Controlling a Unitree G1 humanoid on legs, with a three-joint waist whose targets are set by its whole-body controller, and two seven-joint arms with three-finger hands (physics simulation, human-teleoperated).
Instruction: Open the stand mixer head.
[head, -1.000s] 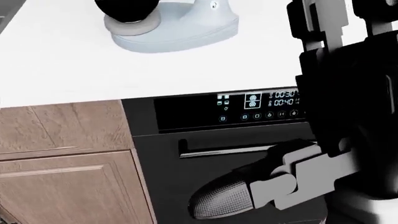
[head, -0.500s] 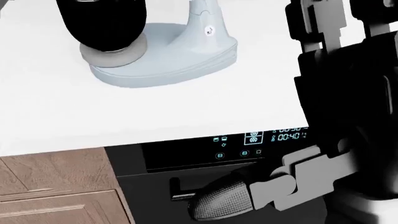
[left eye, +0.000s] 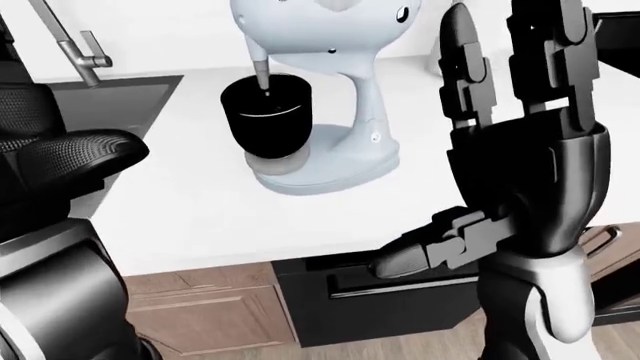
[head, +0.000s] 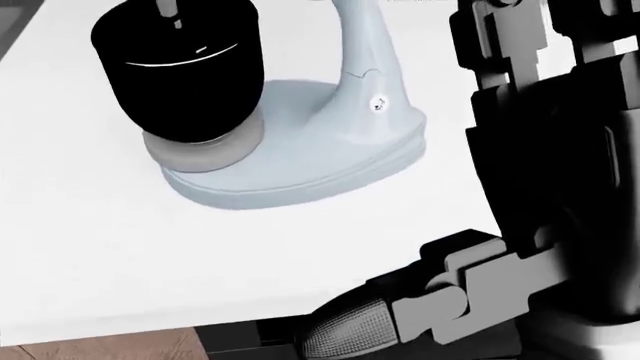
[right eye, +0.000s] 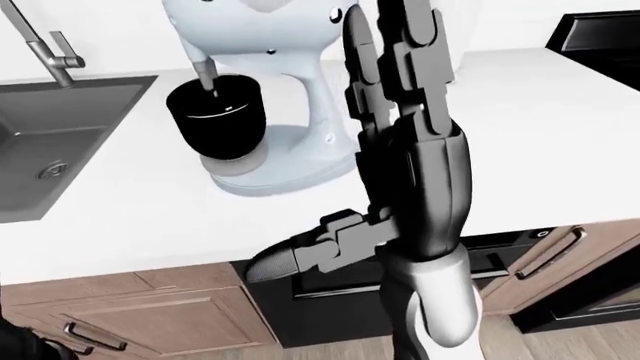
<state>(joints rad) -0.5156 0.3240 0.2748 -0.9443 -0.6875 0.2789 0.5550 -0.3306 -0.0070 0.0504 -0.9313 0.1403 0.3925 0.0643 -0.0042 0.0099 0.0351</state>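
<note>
A pale blue stand mixer stands on the white counter. Its head sits at the top of the left-eye view, with the beater shaft reaching down into the black bowl. My right hand is raised to the right of the mixer, clear of it. Its fingers are stretched upward, its thumb points left, and it is open and empty. In the head view the hand fills the right side. My left hand shows at the left edge, dark and partly cut off.
A grey sink with a faucet lies left of the mixer. A black oven and wooden cabinet doors sit under the counter. A black cooktop is at the top right.
The head view has moved: the mixer slid down the picture and grew larger, and the oven's control panel dropped out of view. My right hand keeps the same open pose.
</note>
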